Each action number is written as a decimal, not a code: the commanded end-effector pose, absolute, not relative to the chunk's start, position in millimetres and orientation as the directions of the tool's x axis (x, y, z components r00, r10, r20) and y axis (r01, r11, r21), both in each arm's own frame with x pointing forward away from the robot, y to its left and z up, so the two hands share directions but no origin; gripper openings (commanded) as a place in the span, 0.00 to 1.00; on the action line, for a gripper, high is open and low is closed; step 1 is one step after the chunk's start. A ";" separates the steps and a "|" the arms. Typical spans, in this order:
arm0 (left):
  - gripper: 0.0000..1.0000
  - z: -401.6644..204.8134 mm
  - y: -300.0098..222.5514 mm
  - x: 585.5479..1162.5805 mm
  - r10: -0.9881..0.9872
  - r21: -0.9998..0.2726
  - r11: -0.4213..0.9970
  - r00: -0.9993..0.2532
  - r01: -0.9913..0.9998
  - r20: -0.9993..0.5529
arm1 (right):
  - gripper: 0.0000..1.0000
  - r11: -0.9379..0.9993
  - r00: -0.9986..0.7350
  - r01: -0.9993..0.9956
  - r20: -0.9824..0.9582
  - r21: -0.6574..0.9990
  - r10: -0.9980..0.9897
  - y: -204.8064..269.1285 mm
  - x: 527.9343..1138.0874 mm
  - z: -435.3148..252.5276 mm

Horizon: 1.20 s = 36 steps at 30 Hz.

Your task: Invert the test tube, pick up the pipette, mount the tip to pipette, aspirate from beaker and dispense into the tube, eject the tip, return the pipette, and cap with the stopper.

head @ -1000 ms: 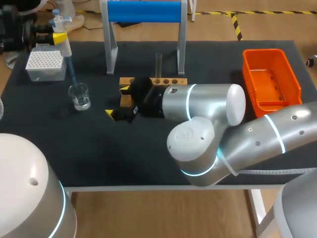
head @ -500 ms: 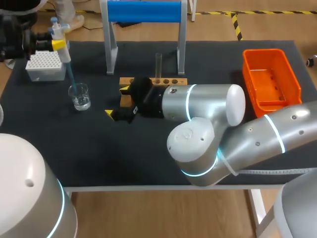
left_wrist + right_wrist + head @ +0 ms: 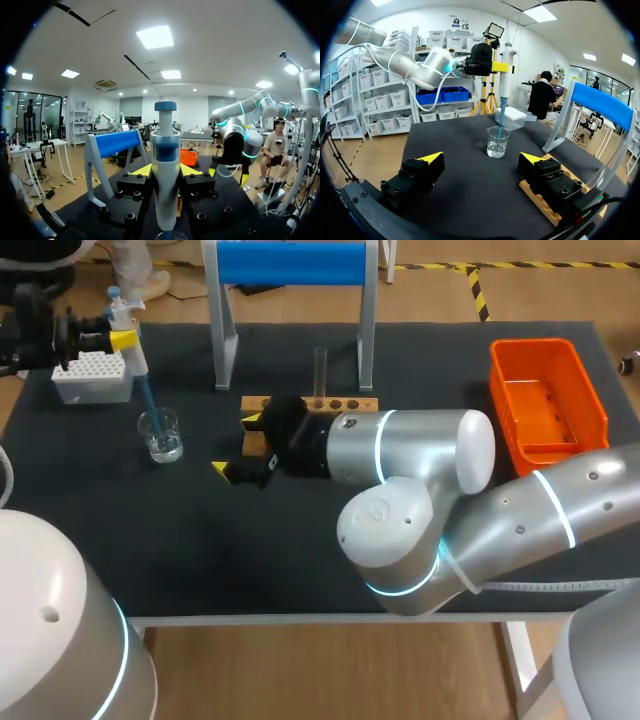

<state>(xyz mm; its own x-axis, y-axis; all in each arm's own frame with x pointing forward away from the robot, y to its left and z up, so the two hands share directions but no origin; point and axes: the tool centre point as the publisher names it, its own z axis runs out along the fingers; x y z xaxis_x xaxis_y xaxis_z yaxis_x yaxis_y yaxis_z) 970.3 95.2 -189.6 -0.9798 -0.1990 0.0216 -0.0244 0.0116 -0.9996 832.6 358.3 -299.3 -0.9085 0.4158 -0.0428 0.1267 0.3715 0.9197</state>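
Right gripper (image 3: 482,157) hovers over the matte black table (image 3: 400,350), fingers wide apart, one just beside the wooden rack (image 3: 310,403) holding an upright glass tube (image 3: 320,368). Beyond, left gripper (image 3: 166,171) clamps the white pipette (image 3: 165,200), whose slim blue tip (image 3: 500,122) dips into the clear beaker (image 3: 498,142).

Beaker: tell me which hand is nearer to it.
Left. The left hand holds the pipette over the beaker, tip inside it; the right hand sits open farther off, by the wooden rack.
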 end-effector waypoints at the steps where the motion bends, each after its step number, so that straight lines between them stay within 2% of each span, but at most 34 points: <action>1: 0.00 -195.7 97.2 973.0 -0.193 -1.000 0.001 -0.981 -0.024 0.023 | 1.00 0.369 -0.907 0.127 -0.043 0.921 0.419 359.5 831.9 -300.8; 36: 0.00 -216.9 100.3 975.5 -0.208 -0.998 -0.018 -0.976 -0.067 0.069 | 1.00 0.369 -0.907 0.127 -0.043 0.921 0.419 359.5 831.9 -300.8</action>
<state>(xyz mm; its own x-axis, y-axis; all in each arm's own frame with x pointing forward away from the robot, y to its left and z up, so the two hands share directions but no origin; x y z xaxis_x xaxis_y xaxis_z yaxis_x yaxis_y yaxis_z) 974.1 98.6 -215.6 -0.9746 -0.2124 0.0705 -0.0684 -0.0173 -0.9975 832.6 358.3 -299.3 -0.9084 0.4160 -0.0429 0.1268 0.3717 0.9196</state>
